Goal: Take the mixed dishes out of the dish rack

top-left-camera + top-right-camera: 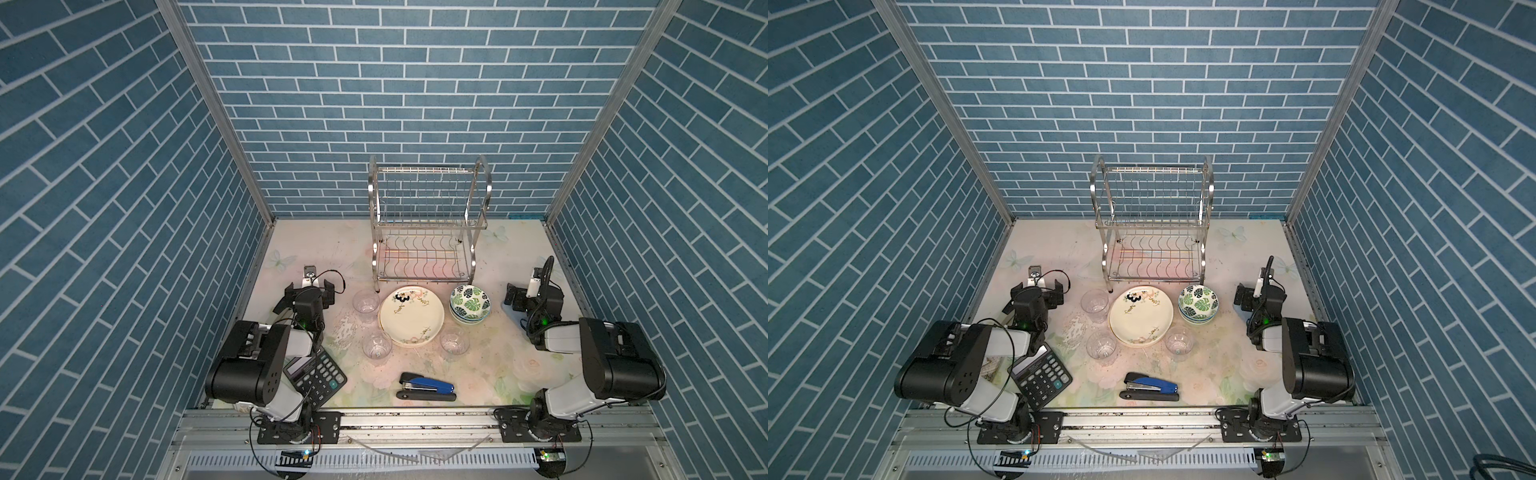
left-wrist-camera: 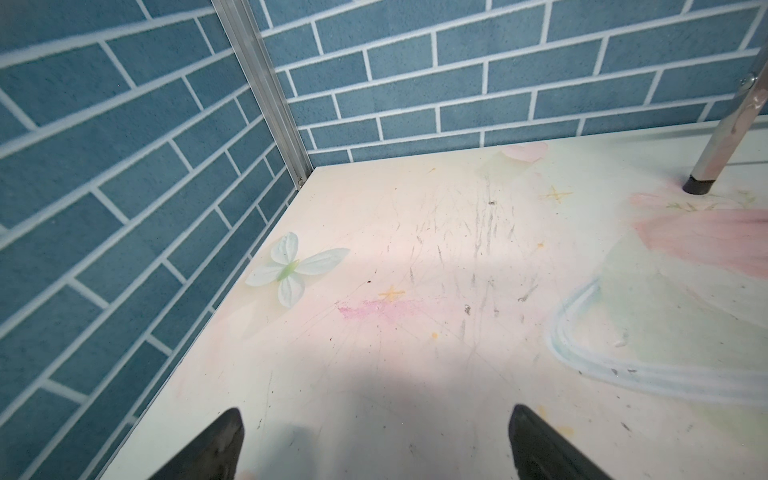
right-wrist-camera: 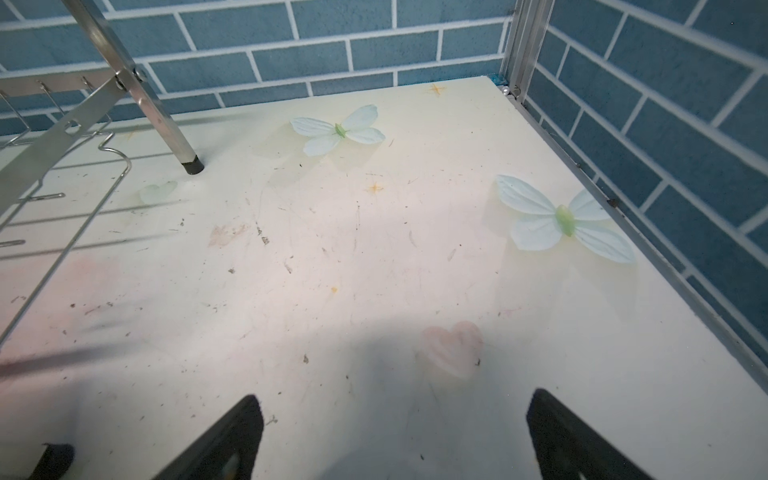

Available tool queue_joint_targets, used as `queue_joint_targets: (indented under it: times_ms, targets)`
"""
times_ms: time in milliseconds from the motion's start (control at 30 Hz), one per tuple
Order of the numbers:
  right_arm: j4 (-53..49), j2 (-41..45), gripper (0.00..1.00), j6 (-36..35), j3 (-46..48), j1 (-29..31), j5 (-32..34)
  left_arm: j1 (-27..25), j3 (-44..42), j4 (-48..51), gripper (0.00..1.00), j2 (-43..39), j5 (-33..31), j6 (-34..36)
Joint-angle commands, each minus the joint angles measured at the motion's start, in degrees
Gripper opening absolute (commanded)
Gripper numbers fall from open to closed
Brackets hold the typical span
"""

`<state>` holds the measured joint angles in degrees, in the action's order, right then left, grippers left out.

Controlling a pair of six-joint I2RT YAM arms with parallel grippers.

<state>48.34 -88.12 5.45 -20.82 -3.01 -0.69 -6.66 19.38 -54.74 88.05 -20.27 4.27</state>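
Observation:
The dish rack (image 1: 428, 220) (image 1: 1152, 224) stands at the back middle, and both its wire tiers hold nothing. In front of it, a cream floral plate (image 1: 410, 316) tops a stack of plates on the table. A green-leaf bowl (image 1: 470, 302) tops a stack of bowls to its right. Three clear tumblers (image 1: 366, 302) (image 1: 377, 349) (image 1: 454, 343) stand upright around the plates. My left gripper (image 1: 309, 289) (image 2: 376, 411) is open over bare table, left of the tumblers. My right gripper (image 1: 534, 291) (image 3: 395, 397) is open over bare table, right of the bowls.
A black calculator (image 1: 314, 376) lies partly under my left arm. A blue stapler (image 1: 427, 387) lies near the front edge. Blue brick walls close in the table on three sides. A rack leg (image 2: 706, 166) (image 3: 189, 162) shows in each wrist view.

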Motion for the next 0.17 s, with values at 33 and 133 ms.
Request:
queue_joint_targets:
  times_ms: [33,133]
  targets:
    - [0.1,-0.3,0.99,-2.8,-2.3,-0.3,-1.6,0.4,1.0,0.1,1.00,0.3,-0.2,-0.6]
    - [0.4,-0.2,0.99,-2.9,-2.2,-0.3,-1.5,0.4,0.9,0.1,1.00,0.3,-0.2,-0.6]
